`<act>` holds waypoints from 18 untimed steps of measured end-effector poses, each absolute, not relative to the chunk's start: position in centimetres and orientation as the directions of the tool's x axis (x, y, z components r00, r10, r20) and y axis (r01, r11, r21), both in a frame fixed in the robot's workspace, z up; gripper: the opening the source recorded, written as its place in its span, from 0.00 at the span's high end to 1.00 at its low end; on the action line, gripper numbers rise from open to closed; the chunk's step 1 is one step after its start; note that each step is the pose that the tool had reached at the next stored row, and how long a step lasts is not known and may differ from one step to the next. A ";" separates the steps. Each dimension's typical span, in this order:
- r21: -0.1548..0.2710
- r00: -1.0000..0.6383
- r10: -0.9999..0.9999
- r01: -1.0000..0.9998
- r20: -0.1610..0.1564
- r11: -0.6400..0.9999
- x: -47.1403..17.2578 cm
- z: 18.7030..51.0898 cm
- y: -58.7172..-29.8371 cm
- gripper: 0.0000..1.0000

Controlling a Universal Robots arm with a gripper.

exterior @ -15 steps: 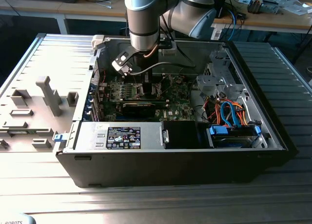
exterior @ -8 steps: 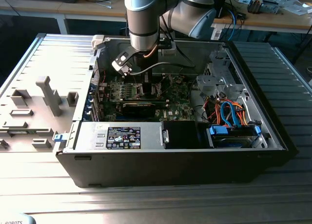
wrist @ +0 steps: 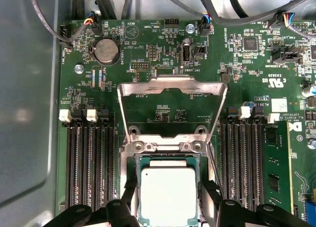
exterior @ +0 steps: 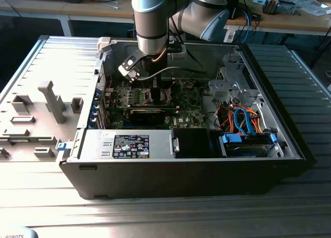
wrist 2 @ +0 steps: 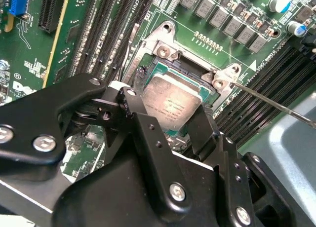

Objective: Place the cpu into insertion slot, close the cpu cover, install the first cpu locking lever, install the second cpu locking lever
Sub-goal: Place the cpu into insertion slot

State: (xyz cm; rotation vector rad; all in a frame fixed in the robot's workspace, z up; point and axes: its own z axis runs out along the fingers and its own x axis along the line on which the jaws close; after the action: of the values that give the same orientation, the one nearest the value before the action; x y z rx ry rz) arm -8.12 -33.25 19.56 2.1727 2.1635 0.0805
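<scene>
The black two-fingered gripper (wrist: 170, 188) is part open, and its fingers (wrist 2: 200, 123) stand on either side of the small square cpu with the silver-grey metal top (wrist 2: 173, 106), not yet closed on the chip. The cpu sits level within the metal rim of the square insertion slot (wrist: 165, 146). A strip of the slot's dark inside shows along one edge of the chip. Whether the chip is fully seated cannot be told.

The thin metal cpu cover (wrist: 173, 87) is open. It stands raised from the slot's rim on the side away from the gripper, and the green motherboard (wrist: 163, 54) shows through its large window. A thin steel locking lever (wrist 2: 276, 104) runs out from one corner of the slot, lifted clear of the board and not latched.

Rows of long black memory sockets (wrist: 91, 163) lie on both sides of the slot. Beyond the cover from the slot there is a round silver coin battery (wrist: 106, 50).

In the exterior view, the grey and blue robot arm (exterior: 151, 20) reaches straight down into the open black computer case (exterior: 155, 176), ending over the slot.
</scene>
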 end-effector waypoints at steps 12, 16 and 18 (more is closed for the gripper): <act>0.090 0.005 1.000 0.996 -0.015 -0.004 -8.1 22.2 -33.2 0.38; 0.076 0.005 1.000 0.997 -0.017 -0.003 -7.4 22.3 -33.2 0.59; 0.063 0.005 1.000 0.998 -0.022 -0.003 -6.9 22.3 -33.2 0.65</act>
State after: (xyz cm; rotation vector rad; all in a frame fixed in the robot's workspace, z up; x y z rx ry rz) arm -6.92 -33.22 22.32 2.1828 2.1744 0.0446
